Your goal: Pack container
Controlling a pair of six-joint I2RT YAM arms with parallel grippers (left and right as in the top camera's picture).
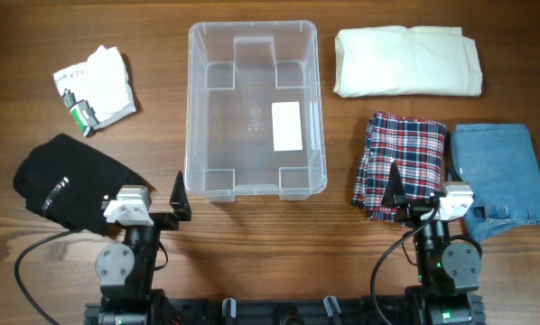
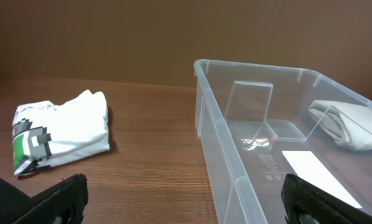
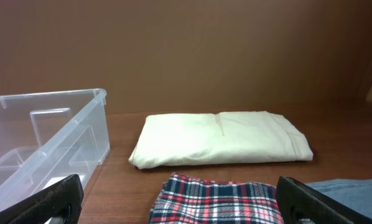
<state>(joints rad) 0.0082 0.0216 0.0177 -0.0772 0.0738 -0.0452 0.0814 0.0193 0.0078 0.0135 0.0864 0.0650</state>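
Note:
The clear plastic container [image 1: 198,99] stands empty at the table's middle, a white label on its base; it also shows in the left wrist view [image 2: 236,149] and the right wrist view [image 3: 80,106]. Around it lie folded clothes: a white printed shirt [image 1: 94,88], a black garment [image 1: 67,181], a cream cloth [image 1: 405,61], a plaid shirt [image 1: 401,162] and blue jeans [image 1: 500,171]. My left gripper [image 1: 162,200] is open and empty near the container's front left corner. My right gripper [image 1: 419,194] is open and empty over the plaid shirt's near edge.
Both arm bases sit at the table's front edge. The wood table [image 1: 252,253] carries only these things. The white printed shirt [image 2: 58,134] lies left of the container in the left wrist view; the cream cloth [image 3: 220,140] lies beyond the plaid shirt [image 3: 217,199].

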